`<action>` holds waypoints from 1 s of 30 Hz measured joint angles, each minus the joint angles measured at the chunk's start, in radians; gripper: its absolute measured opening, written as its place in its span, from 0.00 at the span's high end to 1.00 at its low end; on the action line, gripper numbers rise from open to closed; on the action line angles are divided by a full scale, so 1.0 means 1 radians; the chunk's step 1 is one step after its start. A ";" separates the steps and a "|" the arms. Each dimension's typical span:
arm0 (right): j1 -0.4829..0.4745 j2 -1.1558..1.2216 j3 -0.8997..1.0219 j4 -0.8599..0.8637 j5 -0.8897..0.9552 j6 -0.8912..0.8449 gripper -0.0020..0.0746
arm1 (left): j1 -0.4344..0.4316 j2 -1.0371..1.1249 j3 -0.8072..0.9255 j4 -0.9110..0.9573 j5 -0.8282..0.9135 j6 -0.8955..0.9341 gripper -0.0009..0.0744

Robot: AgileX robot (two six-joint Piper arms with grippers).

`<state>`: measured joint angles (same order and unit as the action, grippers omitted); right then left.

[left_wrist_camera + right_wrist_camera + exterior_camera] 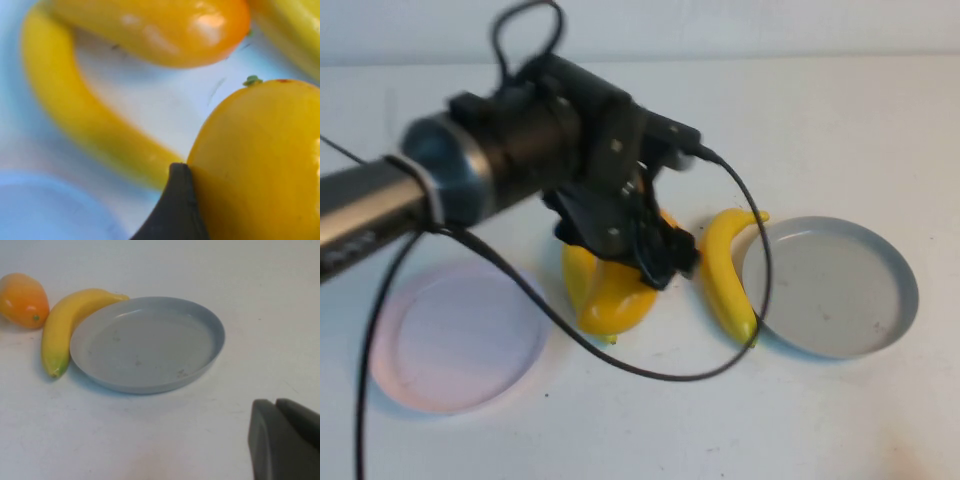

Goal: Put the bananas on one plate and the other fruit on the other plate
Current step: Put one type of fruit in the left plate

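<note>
Mango (610,295) held in raised left hand (620,255) (right hand (285,440) aside)

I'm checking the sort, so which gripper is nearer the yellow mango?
Left. The left gripper is holding the yellow mango. The right gripper sits apart, beyond the grey-blue plate.

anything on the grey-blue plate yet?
No. In the right wrist view the grey-blue plate holds nothing; a banana lies on the table against its rim.

No legible text, seemingly.
</note>
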<state>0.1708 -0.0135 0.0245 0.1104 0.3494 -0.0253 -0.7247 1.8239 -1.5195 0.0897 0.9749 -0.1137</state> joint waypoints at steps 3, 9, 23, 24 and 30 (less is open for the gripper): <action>0.000 0.000 0.000 0.000 0.000 0.000 1.00 | 0.059 -0.053 0.013 -0.005 0.059 0.000 0.25; 0.000 0.000 0.000 0.000 0.000 0.000 1.00 | 0.217 -0.123 0.176 0.013 0.067 0.000 0.25; 0.000 0.000 0.000 0.000 0.000 0.000 1.00 | 0.391 -0.117 0.321 0.009 -0.045 0.007 0.24; 0.000 0.000 0.000 0.000 0.000 0.000 1.00 | 0.393 -0.115 0.321 0.009 -0.046 0.007 0.23; 0.000 0.000 0.000 0.000 0.000 0.000 1.00 | 0.395 -0.101 0.323 0.011 -0.062 0.007 0.16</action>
<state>0.1708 -0.0135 0.0245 0.1104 0.3494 -0.0253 -0.3296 1.7225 -1.1967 0.1005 0.9131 -0.1067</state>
